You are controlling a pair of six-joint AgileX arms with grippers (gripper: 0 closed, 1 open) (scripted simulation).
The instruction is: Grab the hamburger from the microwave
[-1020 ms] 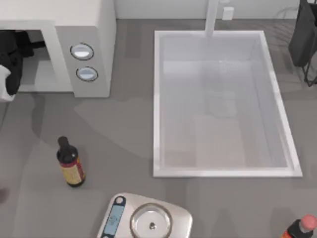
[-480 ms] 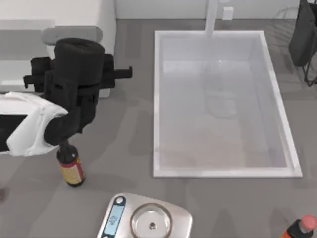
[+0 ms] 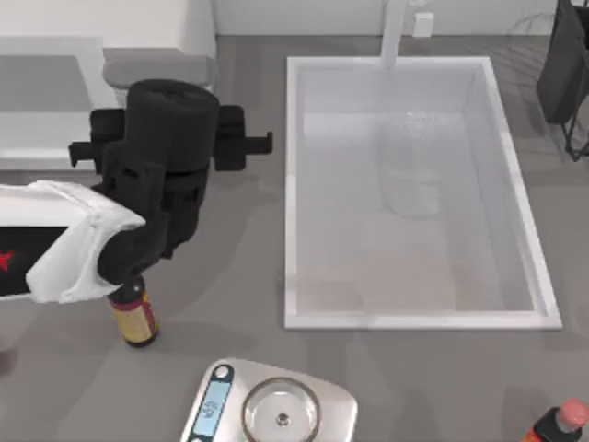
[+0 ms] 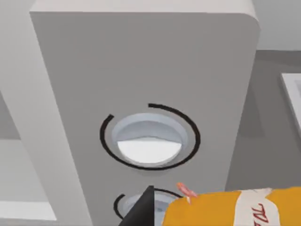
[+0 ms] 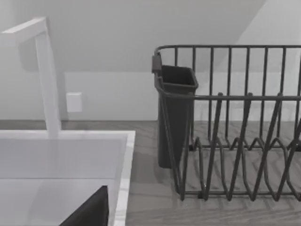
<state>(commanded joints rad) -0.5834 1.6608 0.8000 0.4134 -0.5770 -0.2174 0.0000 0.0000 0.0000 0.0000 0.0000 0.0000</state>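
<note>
My left arm reaches in from the left, and its black gripper (image 3: 171,138) hangs in front of the white microwave (image 3: 156,28), covering its dial panel from above. In the left wrist view the microwave (image 4: 141,61) panel with a round pale blue dial (image 4: 149,136) is close ahead. The hamburger (image 4: 225,209), orange-tan with a cream-white patch, sits at my left gripper (image 4: 188,217) beside one dark fingertip (image 4: 141,211), held off the table. A dark finger (image 5: 89,212) of my right gripper shows over the sink corner.
A dark bottle (image 3: 133,318) with a yellow-red label stands just under my left forearm. The white sink (image 3: 293,184) with its faucet (image 3: 396,32) fills the right half. A scale (image 3: 276,405) sits at the front, a red-capped bottle (image 3: 561,424) at the front right, and a dish rack (image 5: 235,122) at the back right.
My left arm has come out of the microwave opening and swung right and forward, now hiding the two dials. The bottle, scale and sink have not moved.
</note>
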